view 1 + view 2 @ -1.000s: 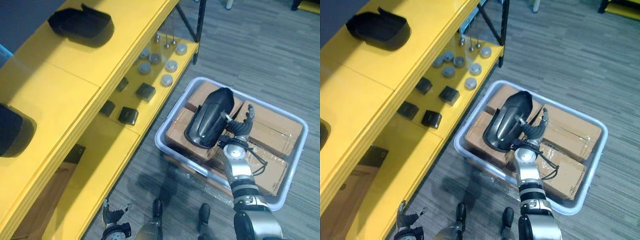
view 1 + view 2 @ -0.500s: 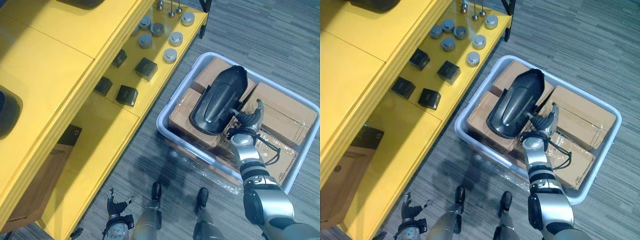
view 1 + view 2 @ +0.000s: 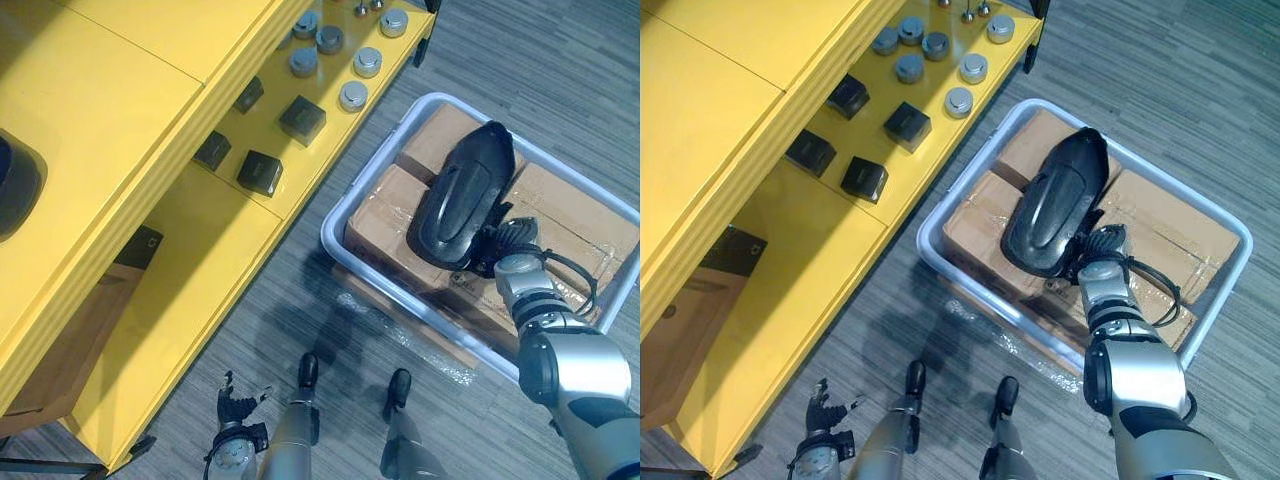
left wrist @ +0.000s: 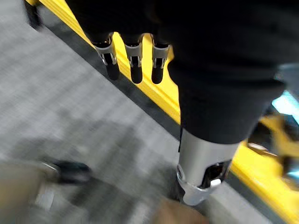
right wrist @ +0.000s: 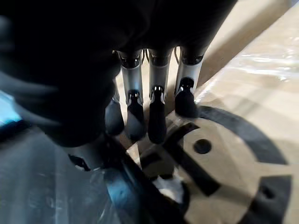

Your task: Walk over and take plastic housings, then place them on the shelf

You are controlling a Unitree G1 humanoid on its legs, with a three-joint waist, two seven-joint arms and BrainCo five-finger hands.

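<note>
A black plastic housing [image 3: 462, 190] lies lengthwise on the cardboard boxes [image 3: 385, 225] inside a pale grey bin [image 3: 328, 238] on the floor. My right hand [image 3: 508, 243] sits against the housing's lower right edge, its fingers [image 5: 156, 116] curled down beside the dark rim, over a printed box top. Down near the floor, beside the yellow shelf's edge, my left hand [image 3: 236, 410] hangs with straight fingers [image 4: 135, 65] and holds nothing. A second black housing [image 3: 15, 185] rests on the upper yellow shelf [image 3: 110, 110] at the far left.
The lower yellow shelf [image 3: 200, 260] carries small black blocks [image 3: 260, 170] and several grey round discs [image 3: 352, 95]. The bin stands close to that shelf's front edge. Grey carpet runs around the bin.
The camera has tipped down and shifted, so the whole scene has slid. My right hand's fingers, spread a second ago, have curled in at the housing's edge. The left hand still hangs.
</note>
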